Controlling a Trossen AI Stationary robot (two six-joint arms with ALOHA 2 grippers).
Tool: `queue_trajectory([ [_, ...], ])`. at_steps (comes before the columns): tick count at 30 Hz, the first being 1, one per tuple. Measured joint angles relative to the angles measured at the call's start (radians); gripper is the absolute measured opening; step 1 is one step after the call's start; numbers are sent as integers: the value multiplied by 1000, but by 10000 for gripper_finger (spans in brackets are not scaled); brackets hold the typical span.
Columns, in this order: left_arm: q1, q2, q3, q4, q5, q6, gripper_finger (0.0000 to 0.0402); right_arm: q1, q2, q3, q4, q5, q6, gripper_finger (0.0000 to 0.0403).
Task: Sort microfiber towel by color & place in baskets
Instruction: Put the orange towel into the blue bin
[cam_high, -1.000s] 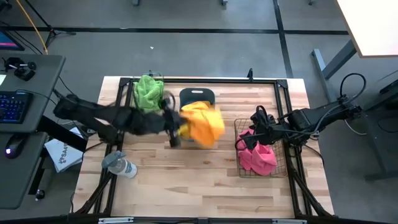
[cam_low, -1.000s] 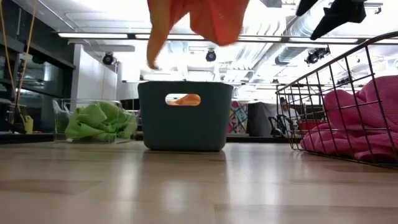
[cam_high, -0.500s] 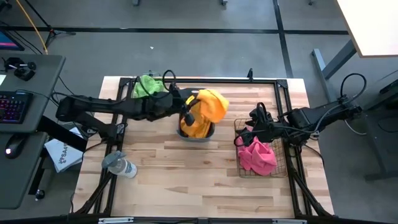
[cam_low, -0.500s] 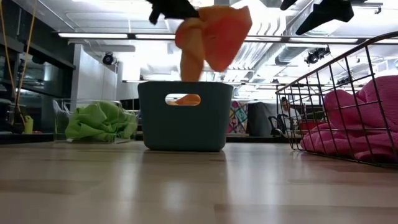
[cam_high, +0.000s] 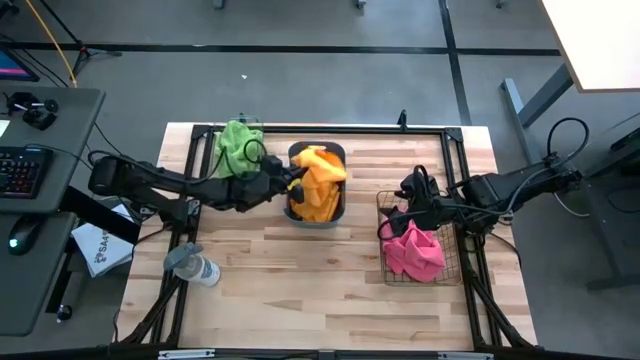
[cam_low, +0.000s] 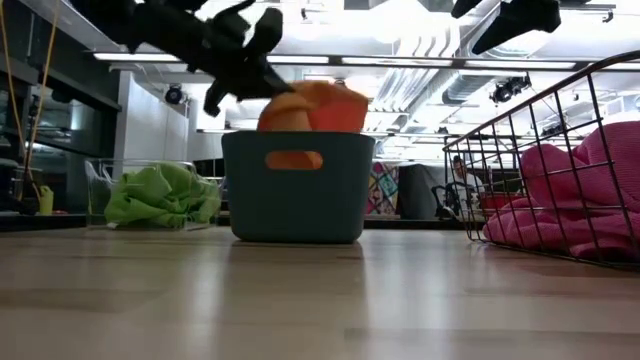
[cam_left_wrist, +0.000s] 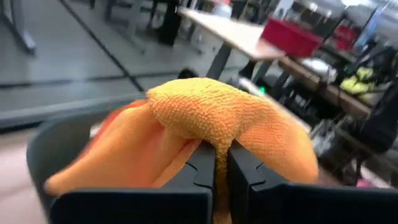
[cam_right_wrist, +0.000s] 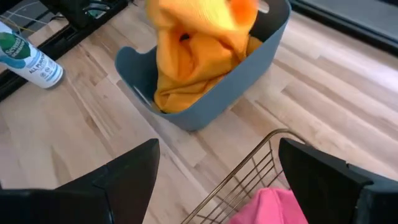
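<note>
An orange towel (cam_high: 318, 188) fills the teal-blue tub (cam_high: 340, 208) at the table's far middle, heaped above the rim (cam_low: 312, 104). My left gripper (cam_high: 292, 184) hovers at the tub's left edge, shut on that towel. Green towels (cam_high: 236, 146) lie in the clear bin (cam_low: 100, 190) left of the tub. Pink towels (cam_high: 414, 250) lie in the dark wire-mesh basket (cam_high: 384, 262) on the right. My right gripper (cam_right_wrist: 217, 183) hangs open over that basket's far end, touching nothing. My left gripper pinches a raised fold of the orange towel (cam_left_wrist: 219, 129) between its two fingers (cam_left_wrist: 202, 167). It reaches in slanting from the table's left, above the tub's rim. The cloth bulges over the fingertips, and the rest of it sits slack in the tub.
A spray bottle (cam_high: 192, 264) lies near the table's left edge. A black frame (cam_high: 330, 130) borders the table. Bare wood (cam_high: 300, 290) stretches across the near half. A desk with a keyboard (cam_high: 20, 170) stands beyond the left side.
My left gripper has carried the orange towel from above the table just near the tub, toward the far edge and over the tub, then down. The towel, which hung spread below the fingers, has sunk into the tub and bunched up. The left gripper stays shut on it.
</note>
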Motion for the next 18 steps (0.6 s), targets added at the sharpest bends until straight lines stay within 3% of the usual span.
queue_trajectory([
  [3,-17,-3,13,-138,35,-49,0,0,0,0,0,22,-17,326],
  [7,2,-3,90,-437,162,-79,0,-14,0,0,3,30,-25,326],
  [10,53,0,157,-556,257,44,0,-32,0,0,4,30,2,326],
  [18,245,72,337,-804,621,445,0,-111,0,0,5,29,119,326],
])
